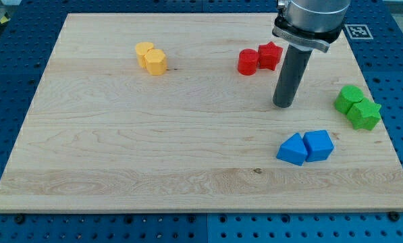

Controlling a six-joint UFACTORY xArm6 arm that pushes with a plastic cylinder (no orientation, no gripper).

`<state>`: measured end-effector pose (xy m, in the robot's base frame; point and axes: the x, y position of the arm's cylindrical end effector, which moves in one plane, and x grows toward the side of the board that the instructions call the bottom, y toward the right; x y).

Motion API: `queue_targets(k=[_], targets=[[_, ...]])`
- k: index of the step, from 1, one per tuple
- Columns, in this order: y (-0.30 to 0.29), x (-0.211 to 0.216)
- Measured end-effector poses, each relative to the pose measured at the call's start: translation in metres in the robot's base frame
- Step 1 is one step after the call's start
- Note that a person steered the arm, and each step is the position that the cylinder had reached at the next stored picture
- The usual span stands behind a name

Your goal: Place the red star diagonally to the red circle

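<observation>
The red star (271,55) lies near the view's top, right of centre, touching the red circle (248,62) on that circle's right side and slightly higher. My tip (283,105) rests on the board below and a little to the right of the red star, apart from both red blocks.
A yellow pair (151,57) of blocks lies at the top left. A green pair (357,106) sits at the right edge. A blue triangle (293,150) and a blue cube-like block (318,145) touch each other below my tip. The wooden board (120,148) ends at a blue pegboard surround.
</observation>
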<state>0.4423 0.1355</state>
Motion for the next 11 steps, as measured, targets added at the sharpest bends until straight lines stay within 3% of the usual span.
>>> queue_targets(k=[11], targets=[[0.002, -0.042]])
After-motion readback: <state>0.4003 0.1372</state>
